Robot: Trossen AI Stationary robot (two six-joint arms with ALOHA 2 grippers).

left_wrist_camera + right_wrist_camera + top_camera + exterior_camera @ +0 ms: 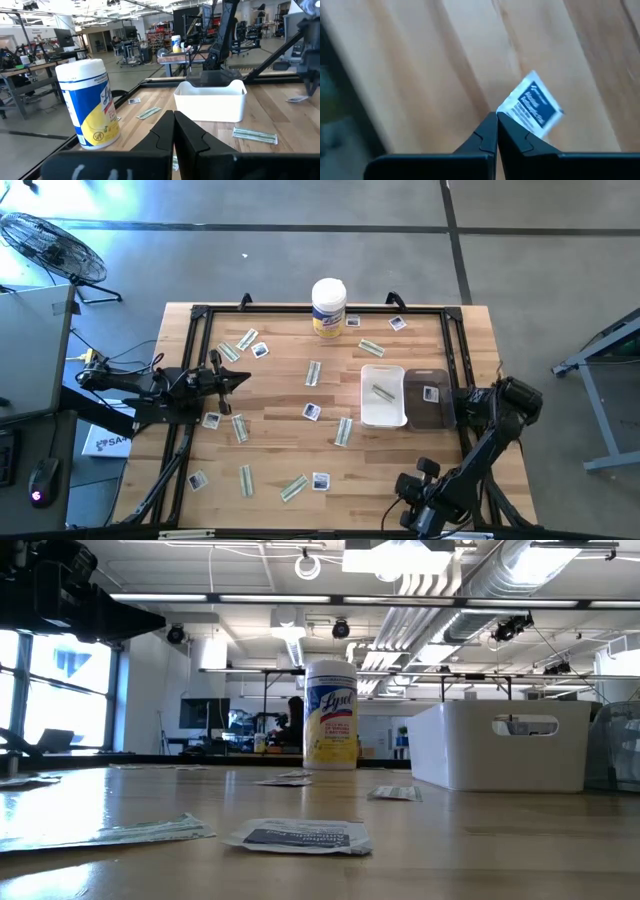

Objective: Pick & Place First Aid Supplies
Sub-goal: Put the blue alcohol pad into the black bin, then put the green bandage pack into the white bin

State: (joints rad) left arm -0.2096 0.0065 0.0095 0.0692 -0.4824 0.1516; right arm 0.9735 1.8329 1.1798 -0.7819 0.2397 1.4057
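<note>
Right hand (497,116): fingers together, pinching the corner of one white square packet (532,106) with a blue mark, above the wooden counter (420,75). Left hand (174,116): fingers together, empty, over the counter's left side; other packets (312,373) scattered across the counter

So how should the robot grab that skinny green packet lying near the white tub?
Come straight down from above and pinch the narrow green strip packet across its short width, near the middle. It lies flat on the wooden table, so there is no edge to slip under, and its long sides are close enough together for the tool to span. The white bin sits beside it, so avoid approaching from that side.
</note>
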